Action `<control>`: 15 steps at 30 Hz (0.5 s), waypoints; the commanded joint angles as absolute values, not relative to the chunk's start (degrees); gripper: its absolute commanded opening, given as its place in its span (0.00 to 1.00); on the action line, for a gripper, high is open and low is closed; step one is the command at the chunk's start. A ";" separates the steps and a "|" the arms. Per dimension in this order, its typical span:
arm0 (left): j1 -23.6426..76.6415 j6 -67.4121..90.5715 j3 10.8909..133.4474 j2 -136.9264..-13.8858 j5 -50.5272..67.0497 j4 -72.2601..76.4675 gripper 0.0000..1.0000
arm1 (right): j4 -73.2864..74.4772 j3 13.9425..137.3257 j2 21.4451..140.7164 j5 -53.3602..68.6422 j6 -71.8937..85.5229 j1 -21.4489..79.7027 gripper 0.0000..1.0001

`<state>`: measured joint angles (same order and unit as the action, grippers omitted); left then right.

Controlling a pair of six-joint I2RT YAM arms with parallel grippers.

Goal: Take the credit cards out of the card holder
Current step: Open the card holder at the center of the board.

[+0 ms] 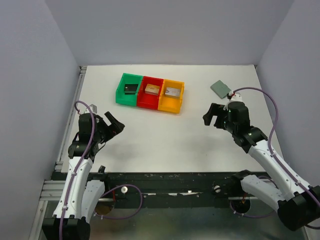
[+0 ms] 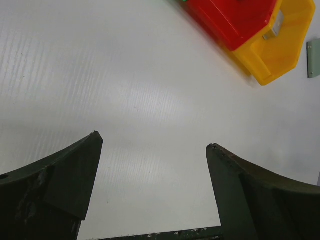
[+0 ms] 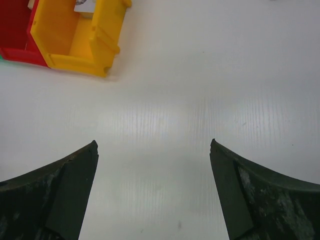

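Top view, card holder (image 1: 220, 89): it is lying flat and folded on the white table (image 1: 165, 145), at about 1 o'clock on the surface, well apart from the bins.
Top view, bins: you are looking at a green bin (image 1: 121, 92), a red bin (image 1: 150, 101) and a yellow bin (image 1: 171, 105) sitting touching in a row near 12 o'clock, each holding one small piece.
Top view, left gripper (image 1: 116, 123): it is hovering at 8 o'clock on the table with its fingers spread apart and holding nothing.
Top view, right gripper (image 1: 208, 115): it is hanging at 3 o'clock, fingers likewise spread; the holder is lying near it, at its 1 o'clock, not touching.
Left wrist, left gripper (image 2: 152, 140): both fingers are standing wide apart over bare table.
Left wrist, surroundings: the red bin (image 2: 235, 17) and yellow bin (image 2: 280, 45) are showing at 1 o'clock; a grey-green sliver of the card holder (image 2: 313, 58) is peeking in at 3 o'clock.
Right wrist, right gripper (image 3: 152, 143): its fingers are gaping wide, with only table between them.
Right wrist, surroundings: the yellow bin (image 3: 75, 35) and red bin (image 3: 15, 30) are sitting at 10 o'clock.
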<state>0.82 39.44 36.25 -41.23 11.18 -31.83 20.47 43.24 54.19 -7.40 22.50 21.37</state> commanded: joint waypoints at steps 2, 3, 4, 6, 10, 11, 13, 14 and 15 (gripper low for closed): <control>0.53 38.15 35.33 -38.77 12.39 -33.05 0.99 | 18.81 42.19 52.03 -6.76 23.29 21.36 1.00; 0.53 38.14 35.25 -38.24 12.39 -32.87 0.99 | 18.90 42.36 52.21 -7.55 23.20 21.44 1.00; 0.53 38.32 35.07 -37.71 12.39 -32.70 0.99 | 19.07 42.54 52.47 -7.99 22.68 21.45 1.00; 0.53 38.15 34.46 -37.01 12.39 -32.08 0.99 | 18.90 42.45 53.17 -8.26 21.97 21.45 1.00; 0.53 37.79 33.66 -36.83 12.13 -31.55 0.99 | 19.94 43.41 55.54 -9.31 23.46 21.36 1.00; 0.53 37.79 33.49 -36.83 12.22 -31.38 0.99 | 20.56 43.85 56.33 -9.84 23.73 21.44 1.00; 0.53 37.79 33.40 -36.83 12.30 -30.94 0.99 | 21.44 44.64 57.21 -10.28 23.73 21.45 0.99; 0.53 37.62 33.31 -36.74 12.39 -30.68 0.99 | 21.79 44.91 57.48 -10.63 23.90 21.36 0.99; 0.53 37.44 33.31 -36.83 12.31 -30.41 0.99 | 21.97 44.91 57.57 -11.07 23.91 21.44 0.98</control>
<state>0.82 38.50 33.80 -37.28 11.20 -32.21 19.92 42.81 56.66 -8.40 23.00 21.37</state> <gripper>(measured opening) 0.991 0.992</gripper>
